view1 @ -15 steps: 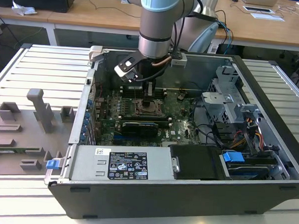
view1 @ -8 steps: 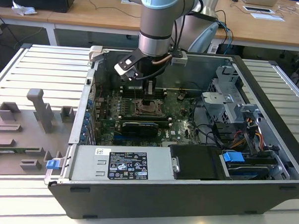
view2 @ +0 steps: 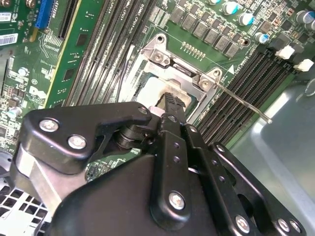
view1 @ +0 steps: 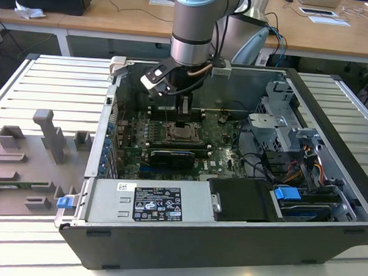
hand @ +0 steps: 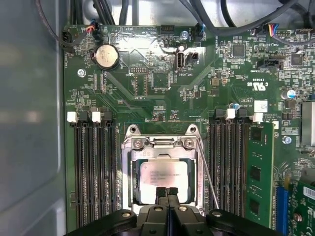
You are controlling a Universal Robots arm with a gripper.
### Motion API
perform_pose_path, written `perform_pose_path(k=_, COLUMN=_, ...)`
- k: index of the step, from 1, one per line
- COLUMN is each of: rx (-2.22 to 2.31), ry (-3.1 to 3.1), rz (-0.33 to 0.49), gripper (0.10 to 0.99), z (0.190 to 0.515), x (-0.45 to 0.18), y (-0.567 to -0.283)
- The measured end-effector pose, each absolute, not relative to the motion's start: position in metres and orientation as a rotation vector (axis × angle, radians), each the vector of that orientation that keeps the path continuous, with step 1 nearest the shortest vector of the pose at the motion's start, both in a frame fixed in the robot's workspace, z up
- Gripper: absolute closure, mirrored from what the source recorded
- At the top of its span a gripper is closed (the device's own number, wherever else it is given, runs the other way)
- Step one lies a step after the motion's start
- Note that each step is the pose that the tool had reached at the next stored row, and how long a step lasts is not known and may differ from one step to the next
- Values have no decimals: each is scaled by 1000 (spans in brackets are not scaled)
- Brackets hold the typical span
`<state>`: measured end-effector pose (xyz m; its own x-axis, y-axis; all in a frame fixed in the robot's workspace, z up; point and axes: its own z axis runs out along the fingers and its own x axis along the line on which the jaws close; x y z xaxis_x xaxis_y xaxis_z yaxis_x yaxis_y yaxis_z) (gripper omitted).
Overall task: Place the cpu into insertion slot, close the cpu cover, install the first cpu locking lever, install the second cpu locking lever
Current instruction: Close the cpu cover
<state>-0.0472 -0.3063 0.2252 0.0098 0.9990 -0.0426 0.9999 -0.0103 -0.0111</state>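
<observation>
The open computer case lies on a slatted table, and the arm reaches down into it over the green motherboard. The gripper hangs just above the insertion slot, its jaws together with nothing between them. The cpu cover frames the cpu, which sits in the slot. A thin lever slants beside the cover.

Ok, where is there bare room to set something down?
Bare slatted table lies at the exterior view's left, bordered by the grey fixture tray and the case, and again at that view's right. Inside, around the gripper and cpu, it's crowded.
</observation>
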Motion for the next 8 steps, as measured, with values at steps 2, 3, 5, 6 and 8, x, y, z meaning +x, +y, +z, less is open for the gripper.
perform_pose_path(k=2, rx=2216, ry=2194, rz=-59, gripper=980, z=226, x=-47, y=-306)
perform_pose_path(k=3, rx=2216, ry=2194, rz=-59, gripper=980, z=227, x=-47, y=-306)
perform_pose_path(k=5, rx=2216, ry=2194, rz=-59, gripper=980, z=229, x=-47, y=-306)
perform_pose_path(k=6, rx=2216, ry=2194, rz=-59, gripper=980, z=230, x=-47, y=-306)
perform_pose_path(k=8, rx=2217, ry=2194, rz=-60, gripper=980, z=232, x=-47, y=-306)
